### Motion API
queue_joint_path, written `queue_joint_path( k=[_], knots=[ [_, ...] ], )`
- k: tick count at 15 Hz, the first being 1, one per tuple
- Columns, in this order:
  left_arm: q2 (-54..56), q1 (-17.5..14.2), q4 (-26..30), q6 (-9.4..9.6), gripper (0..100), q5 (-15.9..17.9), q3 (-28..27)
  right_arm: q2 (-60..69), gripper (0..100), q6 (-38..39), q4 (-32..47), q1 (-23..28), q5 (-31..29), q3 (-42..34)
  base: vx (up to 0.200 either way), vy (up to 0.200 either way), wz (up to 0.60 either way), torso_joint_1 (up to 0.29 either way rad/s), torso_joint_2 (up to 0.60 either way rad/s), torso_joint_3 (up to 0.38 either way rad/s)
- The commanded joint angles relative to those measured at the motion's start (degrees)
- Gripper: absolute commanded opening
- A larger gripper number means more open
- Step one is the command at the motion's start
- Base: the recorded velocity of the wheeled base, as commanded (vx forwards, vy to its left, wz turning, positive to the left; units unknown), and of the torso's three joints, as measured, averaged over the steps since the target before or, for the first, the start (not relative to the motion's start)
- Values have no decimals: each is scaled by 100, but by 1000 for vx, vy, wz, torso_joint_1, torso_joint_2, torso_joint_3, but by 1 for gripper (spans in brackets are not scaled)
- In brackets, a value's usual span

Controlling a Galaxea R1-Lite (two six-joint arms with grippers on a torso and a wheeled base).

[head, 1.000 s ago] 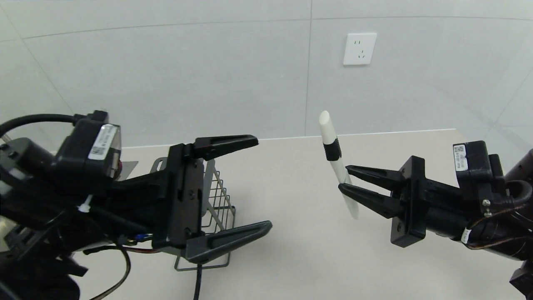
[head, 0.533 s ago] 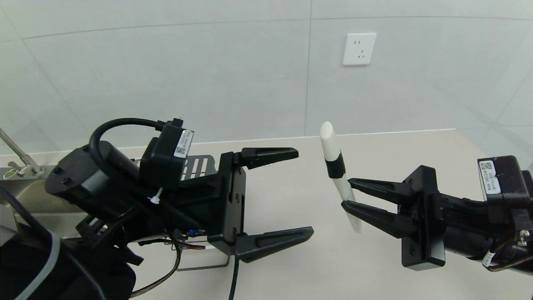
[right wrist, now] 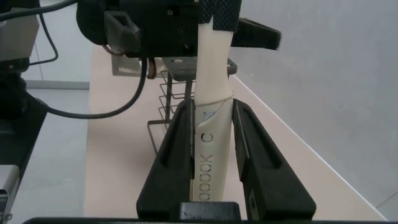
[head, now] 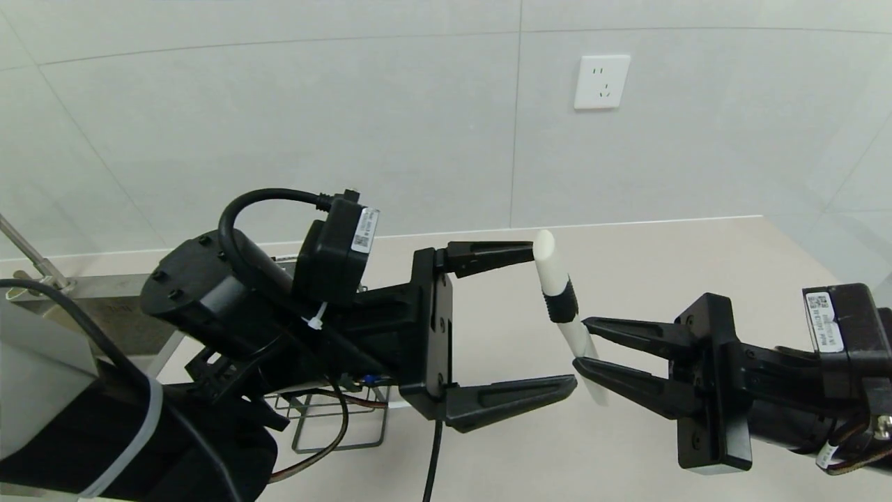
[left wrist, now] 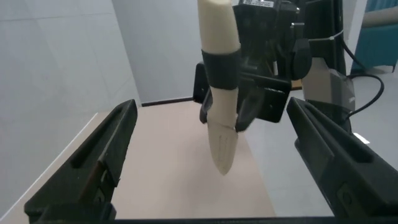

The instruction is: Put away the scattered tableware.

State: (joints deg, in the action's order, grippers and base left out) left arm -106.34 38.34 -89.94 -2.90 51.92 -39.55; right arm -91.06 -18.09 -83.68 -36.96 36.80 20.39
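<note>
Since a second ago, your left gripper (head: 554, 317) has swung across the table (head: 662, 265) toward the right arm. The right gripper (head: 580, 343) has moved a little at the same height and carried the white utensil (head: 562, 307) along with it. The wall socket (head: 602, 81) sits at the same spot, so the camera has not shifted.

Left tool: spread wide, holding nothing. In the head view its upper fingertip lines up with the utensil's rounded top end, and you cannot tell from there whether they touch. Its lower finger reaches out beneath the right gripper's tips.

In the left wrist view the utensil (left wrist: 221, 81) stands upright between the two fingers of the left gripper (left wrist: 217, 162). There is a gap on each side. The right gripper (left wrist: 258, 102) is behind it.

Right tool: closed narrow on the utensil's lower white part, below the black band. It holds the utensil in the air above the table, slightly tilted with the top leaning toward the left arm.

In the right wrist view the fingers of the right gripper (right wrist: 214, 155) press both sides of the utensil (right wrist: 211, 118). The shaft rises up between them.

The wire basket (head: 339, 446) stands on the table behind and under the left arm, largely hidden by it. In the right wrist view the basket (right wrist: 163, 102) is well beyond the held utensil, with the left gripper (right wrist: 252, 34) above it.
</note>
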Motion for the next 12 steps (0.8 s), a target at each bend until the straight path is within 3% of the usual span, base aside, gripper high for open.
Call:
queue_joint_path(
  k=[1,7,12],
  knots=[
    [-133,174,-6,-35,100,-59,-150,-17,0,-1,-8,-22,2,-53,0,0,0,0,0,0],
    [-168,262,-6,-167,100,-156,-185,36,0,-45,-35,-22,2,-71,0,0,0,0,0,0],
    [-177,350,-6,-167,100,-209,-211,36,0,-45,-35,-22,2,-150,0,0,0,0,0,0]
  ],
)
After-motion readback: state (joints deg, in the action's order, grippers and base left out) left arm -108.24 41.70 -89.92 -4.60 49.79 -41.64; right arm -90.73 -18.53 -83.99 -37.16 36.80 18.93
